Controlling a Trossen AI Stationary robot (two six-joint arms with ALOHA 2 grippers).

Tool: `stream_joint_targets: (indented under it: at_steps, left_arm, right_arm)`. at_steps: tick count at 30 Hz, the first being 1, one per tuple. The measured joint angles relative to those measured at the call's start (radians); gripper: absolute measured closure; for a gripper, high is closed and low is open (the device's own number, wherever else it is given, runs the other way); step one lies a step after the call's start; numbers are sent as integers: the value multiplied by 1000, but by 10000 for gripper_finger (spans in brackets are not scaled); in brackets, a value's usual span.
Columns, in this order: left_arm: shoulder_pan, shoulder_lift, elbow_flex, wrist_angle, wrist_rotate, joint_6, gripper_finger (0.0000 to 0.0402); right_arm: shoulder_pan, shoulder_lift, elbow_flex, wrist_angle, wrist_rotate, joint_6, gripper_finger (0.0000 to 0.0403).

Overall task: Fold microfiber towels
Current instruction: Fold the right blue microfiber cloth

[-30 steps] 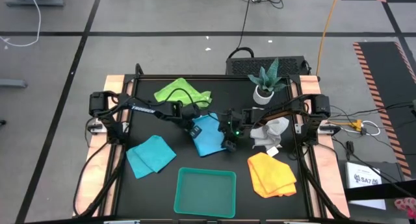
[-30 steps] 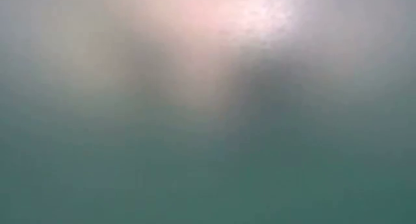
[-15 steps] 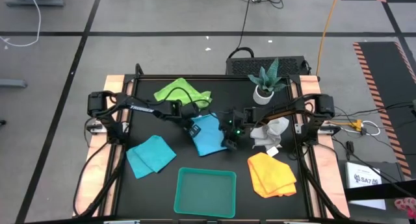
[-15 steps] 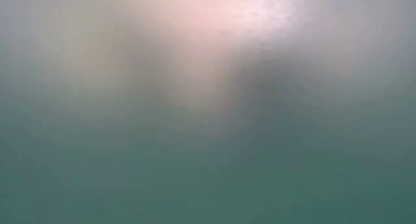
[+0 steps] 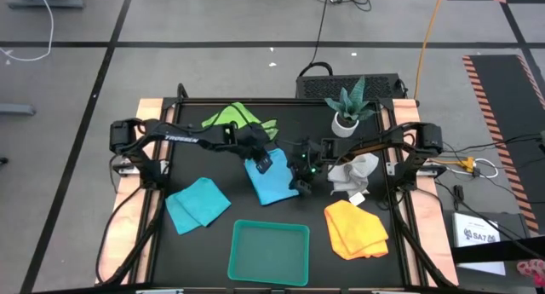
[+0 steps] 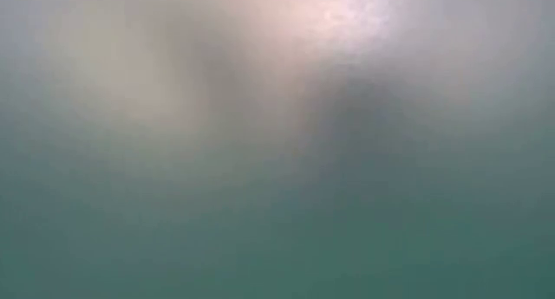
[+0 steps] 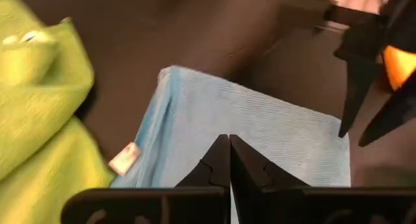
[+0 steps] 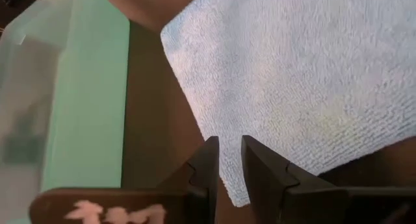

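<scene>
A turquoise towel (image 5: 274, 181) lies folded near the table's middle, with a small label (image 7: 123, 159) at its folded edge. My left gripper (image 5: 266, 162) hangs shut over that towel's far left part (image 7: 260, 120). My right gripper (image 5: 300, 185) is at its right near corner, part open over the cloth (image 8: 292, 74). A second turquoise towel (image 5: 197, 204) lies at the near left and a lime green one (image 5: 238, 119) at the far left. A grey-white towel (image 5: 353, 170) lies right of centre, a yellow-orange one (image 5: 356, 228) at the near right. My left gripper (image 7: 227, 141) has its fingers shut right over the turquoise towel; I cannot tell whether they touch it. My right gripper (image 8: 230, 146) has its two fingers part open over the towel's corner (image 8: 233, 185), slanting down from the table's right. The towel lies spread on the table.
A teal tray (image 5: 268, 253) stands at the near edge, just in front of the middle turquoise towel. A potted plant (image 5: 349, 106) stands at the far right. The lime green towel (image 7: 39, 100) lies close beside my left gripper.
My left gripper has risen and tipped above the turquoise towel's far left part, staying shut. My right gripper has risen a little at the towel's right near corner. The towel has kept its place on the table.
</scene>
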Motion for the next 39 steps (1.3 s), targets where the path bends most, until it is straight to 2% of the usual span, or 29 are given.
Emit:
stream_joint_targets:
  at_steps: [8,22,26,39]
  left_arm:
    - [-1,55,0,11,30,186,401]
    - [7,81,-1,1,23,207,401]
    - [7,81,-1,1,23,207,401]
    - [7,81,-1,-11,11,180,401]
  right_arm:
    - [1,8,1,-10,0,-40,353]
    - [1,44,0,-23,-1,-1,369]
    - [-1,0,2,48,-54,45,369]
    - [17,34,0,-18,-53,-47,369]
